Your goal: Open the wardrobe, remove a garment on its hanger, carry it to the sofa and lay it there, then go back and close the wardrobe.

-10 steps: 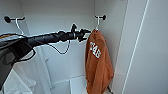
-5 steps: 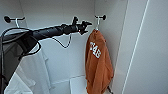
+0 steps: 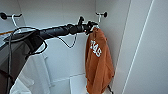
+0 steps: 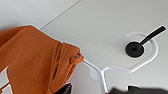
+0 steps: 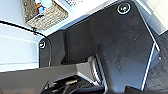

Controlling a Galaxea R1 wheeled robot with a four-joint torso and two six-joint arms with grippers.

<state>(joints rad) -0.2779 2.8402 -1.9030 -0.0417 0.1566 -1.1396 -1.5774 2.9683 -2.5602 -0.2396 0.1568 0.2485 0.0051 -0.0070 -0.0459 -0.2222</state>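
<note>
One arm, the left one, reaches into the wardrobe (image 3: 140, 50), and the left gripper (image 3: 90, 26) is at the white hanger (image 4: 117, 68); whether its fingers grasp it I cannot tell. Beyond it the garment (image 3: 98, 62) hangs from a black peg (image 4: 136, 47) on the right side wall

Left arm reaching into the open wardrobe (image 3: 62, 15)

Left gripper (image 3: 90, 26) sits at the white hanger (image 3: 98, 18) carrying the rust-orange garment (image 3: 98, 62).
</note>
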